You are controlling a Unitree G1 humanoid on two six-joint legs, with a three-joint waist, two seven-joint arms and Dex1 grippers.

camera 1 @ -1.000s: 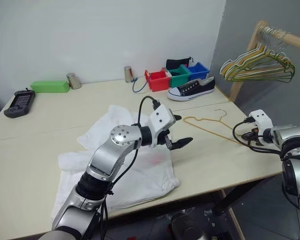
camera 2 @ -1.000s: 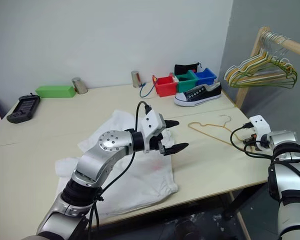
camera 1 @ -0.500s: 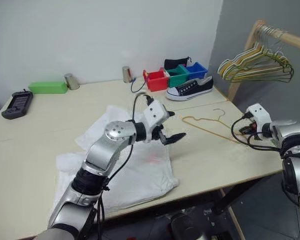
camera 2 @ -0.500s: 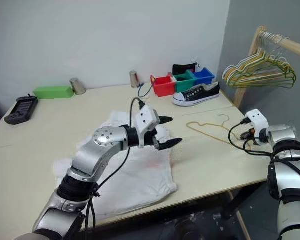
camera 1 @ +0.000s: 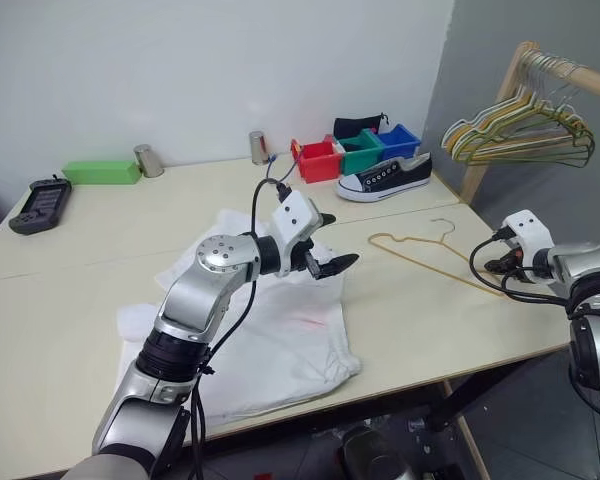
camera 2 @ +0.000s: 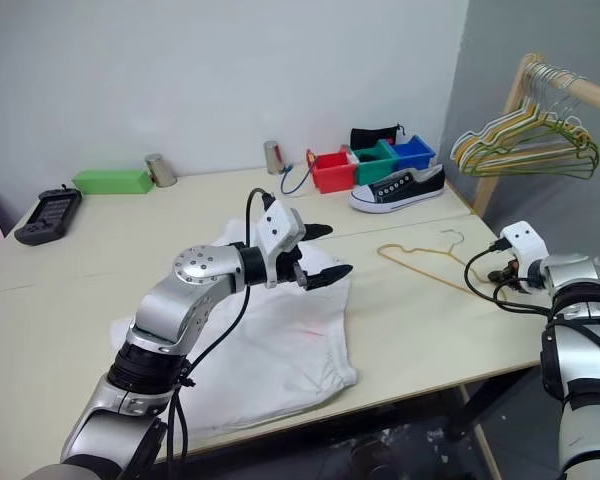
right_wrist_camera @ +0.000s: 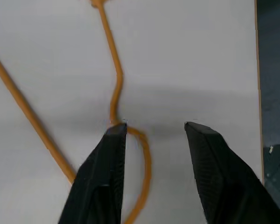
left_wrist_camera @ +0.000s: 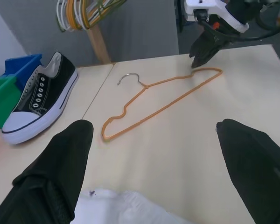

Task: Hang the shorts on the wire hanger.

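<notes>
The scene is lit evenly and brightly from above, and no hard glare is seen on the desk [camera 1: 80, 250]. Soft, short shadows are cast under the black sneaker [camera 1: 383, 177] near the desk's far right corner and beneath the left gripper [camera 1: 330, 240]. A broad, faint shadow band is seen across the pale surface just ahead of the right gripper [right_wrist_camera: 154, 130]. The head views are rendered sharp, with slight softness toward their edges. In the left wrist view the two near black fingers [left_wrist_camera: 60, 163] are blurred, while the wire hanger [left_wrist_camera: 158, 100] beyond is kept in focus.
</notes>
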